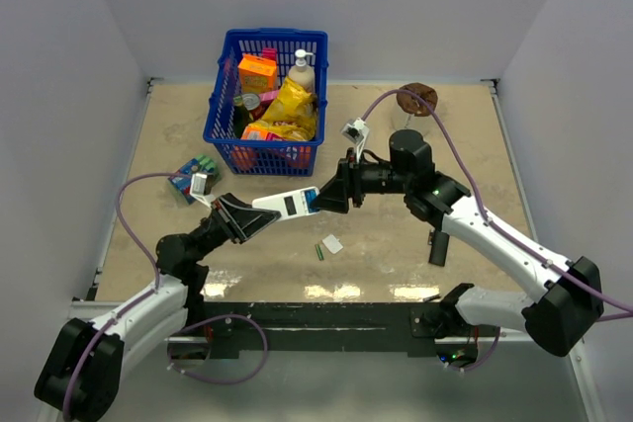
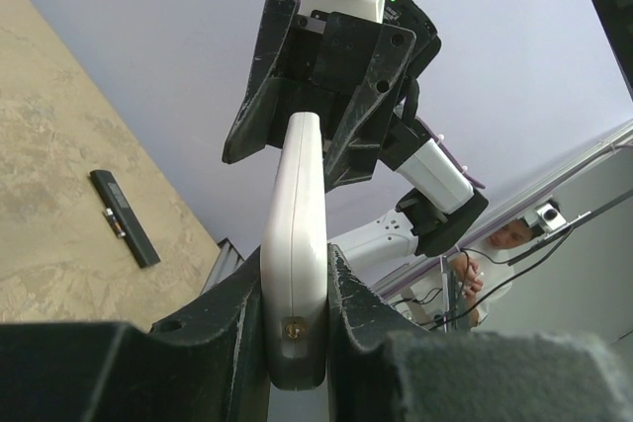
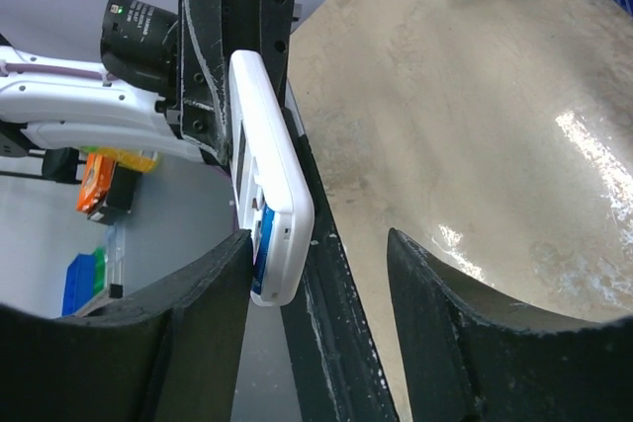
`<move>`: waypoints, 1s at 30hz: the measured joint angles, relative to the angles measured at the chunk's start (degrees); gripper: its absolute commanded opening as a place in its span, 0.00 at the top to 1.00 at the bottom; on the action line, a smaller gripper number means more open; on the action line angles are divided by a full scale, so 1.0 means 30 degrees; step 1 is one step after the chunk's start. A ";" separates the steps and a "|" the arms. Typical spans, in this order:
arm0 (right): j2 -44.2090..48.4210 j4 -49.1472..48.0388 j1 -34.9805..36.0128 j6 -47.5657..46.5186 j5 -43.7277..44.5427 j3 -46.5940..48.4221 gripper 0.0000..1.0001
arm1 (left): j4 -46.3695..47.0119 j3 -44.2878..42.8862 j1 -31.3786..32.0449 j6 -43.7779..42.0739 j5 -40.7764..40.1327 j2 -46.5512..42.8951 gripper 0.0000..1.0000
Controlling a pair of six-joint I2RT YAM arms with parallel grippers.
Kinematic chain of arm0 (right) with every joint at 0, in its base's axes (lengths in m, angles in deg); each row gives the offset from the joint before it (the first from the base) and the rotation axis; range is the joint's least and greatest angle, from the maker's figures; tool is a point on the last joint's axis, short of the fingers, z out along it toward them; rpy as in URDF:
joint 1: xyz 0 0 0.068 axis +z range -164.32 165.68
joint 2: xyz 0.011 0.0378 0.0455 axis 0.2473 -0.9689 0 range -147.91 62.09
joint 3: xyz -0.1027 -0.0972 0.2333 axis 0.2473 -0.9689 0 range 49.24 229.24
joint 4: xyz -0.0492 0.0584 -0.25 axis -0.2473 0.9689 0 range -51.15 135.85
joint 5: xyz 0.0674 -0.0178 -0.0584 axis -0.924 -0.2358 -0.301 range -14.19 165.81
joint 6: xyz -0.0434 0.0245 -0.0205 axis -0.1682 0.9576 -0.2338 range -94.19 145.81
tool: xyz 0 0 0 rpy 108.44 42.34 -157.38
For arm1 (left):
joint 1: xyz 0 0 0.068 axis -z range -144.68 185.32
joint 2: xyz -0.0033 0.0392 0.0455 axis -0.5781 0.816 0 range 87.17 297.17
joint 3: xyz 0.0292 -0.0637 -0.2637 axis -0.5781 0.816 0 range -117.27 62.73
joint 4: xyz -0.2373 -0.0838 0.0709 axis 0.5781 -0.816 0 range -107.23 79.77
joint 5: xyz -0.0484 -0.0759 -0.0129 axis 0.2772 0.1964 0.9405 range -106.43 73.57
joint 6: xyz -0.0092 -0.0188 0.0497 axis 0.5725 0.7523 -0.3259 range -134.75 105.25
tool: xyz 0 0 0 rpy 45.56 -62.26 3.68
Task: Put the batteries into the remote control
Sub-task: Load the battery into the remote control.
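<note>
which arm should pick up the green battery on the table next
Right. The right gripper is open; the left gripper is shut on the remote control, so it cannot take the green battery.

Held off the table [image 1: 396,244], the white remote control [image 1: 285,206] has one rounded end clamped in the left gripper [image 1: 255,221]. Its other end sits between the parted fingers of the right gripper [image 1: 318,199], dark patch facing up. A blue battery [image 3: 262,244] sits in that end. A green battery [image 1: 319,252] lies loose just below the right gripper.
</note>
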 measured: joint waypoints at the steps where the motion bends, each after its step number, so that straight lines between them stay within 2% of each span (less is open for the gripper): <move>1: 0.0000 -0.0102 0.0000 0.0036 -0.0073 -0.0022 0.44 | -0.0007 0.0000 0.0000 -0.0007 0.0000 -0.0036 1.00; 10: 0.0000 -0.0408 0.0000 0.0138 -0.0721 -0.0211 0.42 | 0.0007 0.0000 0.0000 -0.0007 0.0000 -0.0058 1.00; 15: 0.0000 -0.0393 0.0000 0.0131 -0.1078 -0.0255 0.44 | 0.0029 0.0000 0.0000 0.0000 -0.0015 -0.0058 1.00; 18: 0.0000 -0.0393 0.0000 0.0102 -0.1144 -0.0262 0.50 | 0.0022 0.0000 0.0000 -0.0007 -0.0015 -0.0058 1.00; 21: 0.0000 -0.0423 0.0000 0.0117 -0.1355 -0.0262 0.61 | -0.0007 0.0000 0.0000 -0.0036 -0.0015 -0.0058 1.00; 22: 0.0000 -0.0437 0.0000 0.0117 -0.1428 -0.0262 0.68 | -0.0007 -0.0007 0.0000 -0.0058 -0.0015 -0.0044 1.00; 25: 0.0000 -0.0546 0.0022 0.0175 -0.1581 -0.0262 0.74 | -0.0146 -0.0007 0.0000 -0.0189 -0.0036 -0.0044 1.00; 30: -0.0058 -0.0539 0.0058 0.0393 -0.1515 -0.0255 0.80 | -0.0219 -0.0087 -0.0007 -0.0612 -0.0029 -0.0044 1.00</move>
